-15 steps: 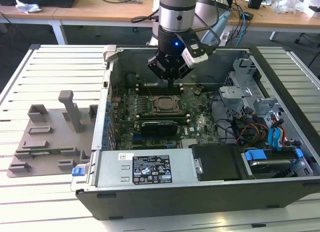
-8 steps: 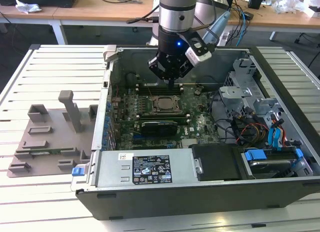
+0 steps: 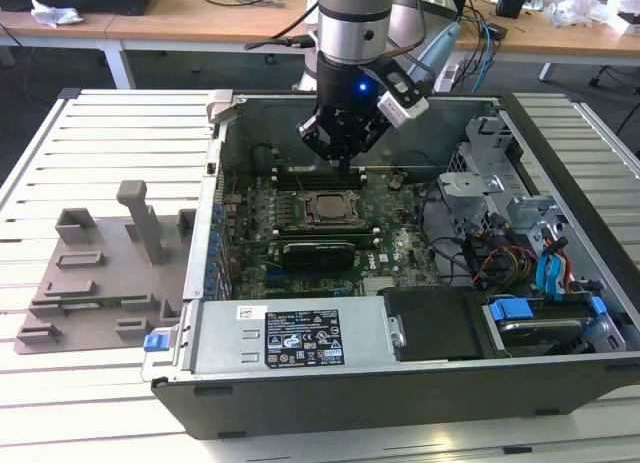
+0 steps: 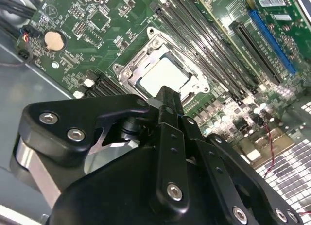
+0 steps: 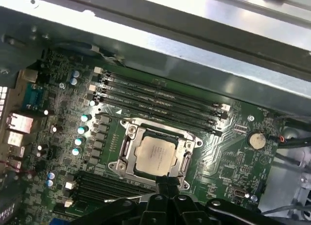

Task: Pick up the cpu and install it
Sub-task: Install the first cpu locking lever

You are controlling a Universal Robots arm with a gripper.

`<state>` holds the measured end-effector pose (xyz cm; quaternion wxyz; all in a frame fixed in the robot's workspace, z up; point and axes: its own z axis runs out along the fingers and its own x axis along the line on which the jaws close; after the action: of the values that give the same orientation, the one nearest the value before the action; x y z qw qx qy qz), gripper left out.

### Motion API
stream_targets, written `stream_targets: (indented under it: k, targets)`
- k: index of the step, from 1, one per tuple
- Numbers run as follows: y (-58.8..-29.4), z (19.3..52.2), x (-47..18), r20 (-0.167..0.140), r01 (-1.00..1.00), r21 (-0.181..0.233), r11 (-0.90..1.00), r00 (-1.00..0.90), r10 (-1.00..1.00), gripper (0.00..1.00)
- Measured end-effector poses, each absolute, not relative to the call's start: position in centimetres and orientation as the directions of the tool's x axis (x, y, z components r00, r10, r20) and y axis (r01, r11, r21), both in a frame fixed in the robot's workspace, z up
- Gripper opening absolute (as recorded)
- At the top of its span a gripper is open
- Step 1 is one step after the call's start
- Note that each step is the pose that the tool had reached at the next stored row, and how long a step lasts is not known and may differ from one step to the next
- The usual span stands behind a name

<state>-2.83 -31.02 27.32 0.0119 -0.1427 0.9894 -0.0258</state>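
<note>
With the cpu [image 5: 155, 154] already seated in the socket [image 5: 127, 137], the gripper [image 3: 343, 155], fingers together and empty, hangs just above; judged wise to stay centred.

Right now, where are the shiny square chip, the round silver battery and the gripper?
silvery square cpu [image 5: 155, 154], first wrist view, its top plate.
round silver coin battery [image 5: 256, 140], first wrist view, its face.
black gripper [image 3: 345, 143], exterior view, its fingertips.
</note>
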Motion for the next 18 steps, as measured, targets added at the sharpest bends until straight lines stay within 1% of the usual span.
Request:
stream_targets:
  k: [18]
  targets:
    - [-31.02,27.32,-2.81,-0.016,-0.56,-0.054,0.827,-0.827,-0.562,0.11]
